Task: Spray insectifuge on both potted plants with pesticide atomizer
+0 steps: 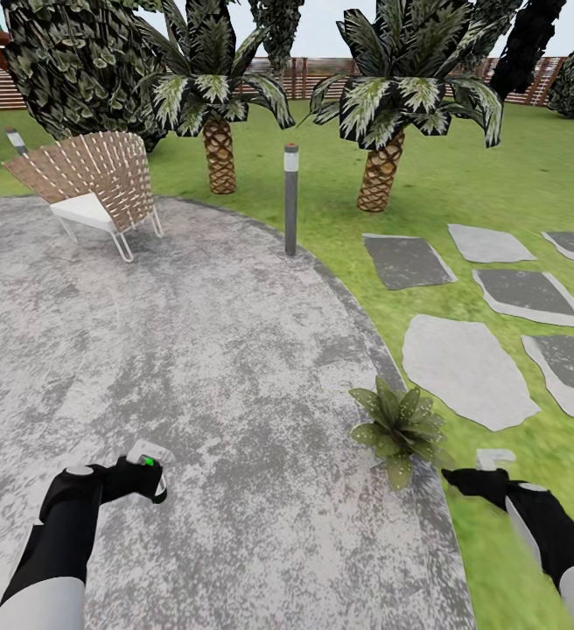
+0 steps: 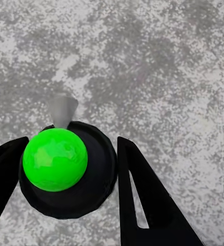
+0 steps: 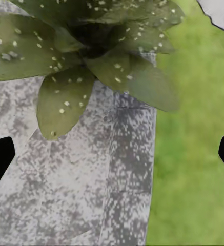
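Lawn (image 1: 497, 175) spreads green across the far and right side of the garden, closed off at the back by a brown slat fence (image 1: 322, 77). Next in size, the round grey paved patio (image 1: 191, 350) takes up the near left, its curved edge running down toward the robot. Two palms (image 1: 220, 105) with scaly brown trunks stand on the grass beyond it, and grey stepping stones (image 1: 466, 359) lie in the lawn to the right. A woven chair (image 1: 94, 188) with a white seat sits at the patio's far left, and a tall grey bollard lamp (image 1: 291, 199) stands at the patio's rim. One potted plant (image 1: 399, 424), a low rosette of broad spotted leaves, sits right on the patio edge, just ahead of the right hand (image 1: 494, 461), whose fingers stand wide apart with nothing between them. The left hand (image 1: 147, 462) hangs over bare paving, fingers clamped on the pesticide atomizer (image 2: 65, 166); the wrist view shows its dark body, a bright green round top and a pale nozzle between the black fingers (image 2: 147, 200).
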{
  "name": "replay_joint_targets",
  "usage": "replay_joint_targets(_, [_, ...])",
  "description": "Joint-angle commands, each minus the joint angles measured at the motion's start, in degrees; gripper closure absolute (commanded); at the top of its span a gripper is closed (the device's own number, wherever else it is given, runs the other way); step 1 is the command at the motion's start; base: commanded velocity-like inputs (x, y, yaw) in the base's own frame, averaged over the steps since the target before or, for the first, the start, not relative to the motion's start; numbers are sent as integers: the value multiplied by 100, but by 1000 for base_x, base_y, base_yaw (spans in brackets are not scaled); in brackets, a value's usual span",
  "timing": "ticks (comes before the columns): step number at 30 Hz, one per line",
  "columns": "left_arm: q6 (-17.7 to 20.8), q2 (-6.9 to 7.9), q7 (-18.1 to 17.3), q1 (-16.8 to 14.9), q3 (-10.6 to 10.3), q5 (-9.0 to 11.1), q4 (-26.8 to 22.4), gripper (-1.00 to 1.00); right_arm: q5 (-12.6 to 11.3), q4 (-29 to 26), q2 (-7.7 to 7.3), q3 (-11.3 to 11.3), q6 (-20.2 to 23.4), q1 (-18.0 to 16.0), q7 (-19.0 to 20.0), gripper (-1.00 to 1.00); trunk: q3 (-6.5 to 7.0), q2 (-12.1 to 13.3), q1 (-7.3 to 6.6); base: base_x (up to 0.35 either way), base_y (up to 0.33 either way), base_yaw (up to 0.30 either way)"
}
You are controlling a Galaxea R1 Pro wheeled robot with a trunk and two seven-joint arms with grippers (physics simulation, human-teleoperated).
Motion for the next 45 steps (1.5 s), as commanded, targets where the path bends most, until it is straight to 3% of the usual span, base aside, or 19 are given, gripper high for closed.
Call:
replay_joint_targets(1, [-62,-4,-46,-6,17,-31,-10,100,22,-306,3,-27,253,0,47,-100,-5,-2,0,0,0,0])
replay_joint_targets(3, [-201,1,-58,-7,9,-45,-10,100,11,-906,5,-13,706,0,56,-100,-5,-2,0,0,0,0])
replay_joint_targets(7, [-263,69,-62,-7,-13,-63,-12,100,3,-1397,32,160,952,0,91,-100,-5,-2,0,0,0,0])
replay_joint_targets(11, [-266,91,-50,-7,-223,-209,-18,100,-19,-1487,102,830,995,0,303,-100,-5,-2,0,0,0,0])
replay_joint_targets(12, [-266,93,-49,-7,-343,-333,-18,100,-23,-1494,114,971,1000,-16,351,-100,-5,-2,0,0,0,0])
replay_joint_targets(13, [-262,94,-43,-7,-517,-590,-19,100,-26,-1500,167,1109,1014,-44,394,-100,-5,-2,0,0,0,0])
replay_joint_targets(16, [-254,94,-46,-7,-681,-1118,-19,100,18,-1504,570,1231,1111,-83,471,-100,-5,-2,0,0,0,0])
replay_joint_targets(18, [-251,91,-52,-7,-720,-1279,-20,100,63,-1503,871,1263,1152,-225,651,-100,-5,-2,0,0,0,0])
replay_joint_targets(22, [-243,73,-82,-7,-757,-1368,-26,100,453,-1461,1274,1288,1178,-714,1134,-100,-5,-2,0,0,0,0])
replay_joint_targets(25, [-262,86,-184,-7,-775,-1383,-21,100,651,-1452,1569,1290,1179,-861,1549,-100,-5,-2,0,0,0,0])
replay_joint_targets(27, [-316,126,-402,-7,-804,-1388,-20,100,778,-1453,1741,1291,1180,-892,1879,-100,-5,-2,0,0,0,0])
replay_joint_targets(28, [-449,174,-694,-7,-827,-1389,-20,100,890,-1453,1841,1293,1180,-903,2088,-100,-5,-2,0,0,0,0])
replay_joint_targets(32, [-1122,219,-1500,-7,-848,-1391,-19,100,1018,-1453,1971,1390,1175,-912,2449,-100,-5,-2,0,0,0,0])
replay_joint_targets(36, [-1521,227,-1850,-14,-870,-1400,-19,100,1028,-1453,1995,1890,1172,-913,2678,-100,-5,-2,0,0,0,0])
replay_joint_targets(37, [-1558,227,-1989,-19,-906,-1403,-19,100,1025,-1453,1996,1945,1171,-913,2695,100,-5,-2,0,0,0,0])
replay_joint_targets(40, [-1698,228,-2516,-42,-1241,-1419,-19,100,1012,-1469,2017,2029,1171,-914,2930,100,-5,-2,0,0,0,0])
replay_joint_targets(42, [-1739,229,-2691,-48,-1465,-1424,-19,100,1010,-1484,2064,2050,1171,-914,3373,100,-5,-2,0,0,0,0])
replay_joint_targets(45, [-1756,229,-2761,-51,-1570,-1431,-19,100,1011,-1506,2090,2062,1175,-914,3949,100,-5,-2,0,0,0,0])
